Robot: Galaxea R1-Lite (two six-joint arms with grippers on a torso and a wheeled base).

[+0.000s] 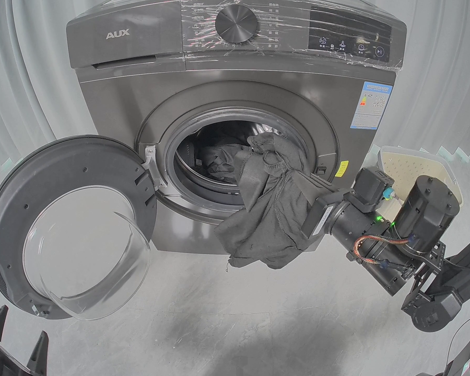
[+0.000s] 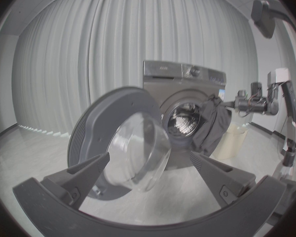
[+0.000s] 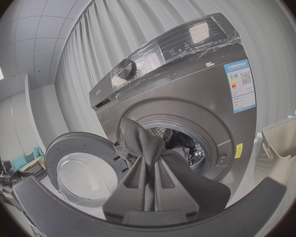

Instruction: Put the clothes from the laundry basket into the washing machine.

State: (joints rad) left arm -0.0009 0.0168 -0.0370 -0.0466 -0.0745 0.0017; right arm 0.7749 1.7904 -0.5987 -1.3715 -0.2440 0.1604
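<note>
A grey front-loading washing machine (image 1: 141, 95) stands ahead with its round door (image 1: 73, 225) swung open to the left. My right gripper (image 1: 303, 181) is shut on a dark grey garment (image 1: 269, 210) just in front of the drum opening; the cloth droops below the opening's lower rim. More dark clothes (image 1: 219, 160) lie inside the drum. In the right wrist view the fingers (image 3: 164, 185) pinch the garment (image 3: 138, 142) before the opening. The cream laundry basket (image 1: 433, 171) stands right of the machine, behind the right arm. My left gripper (image 2: 148, 168) is open, low at the near left, facing the door.
Pale curtains (image 1: 444, 79) hang behind the machine. The open door (image 2: 121, 139) juts out over the grey floor (image 1: 219, 309) on the left side. The basket (image 3: 283, 145) sits close to the machine's right flank.
</note>
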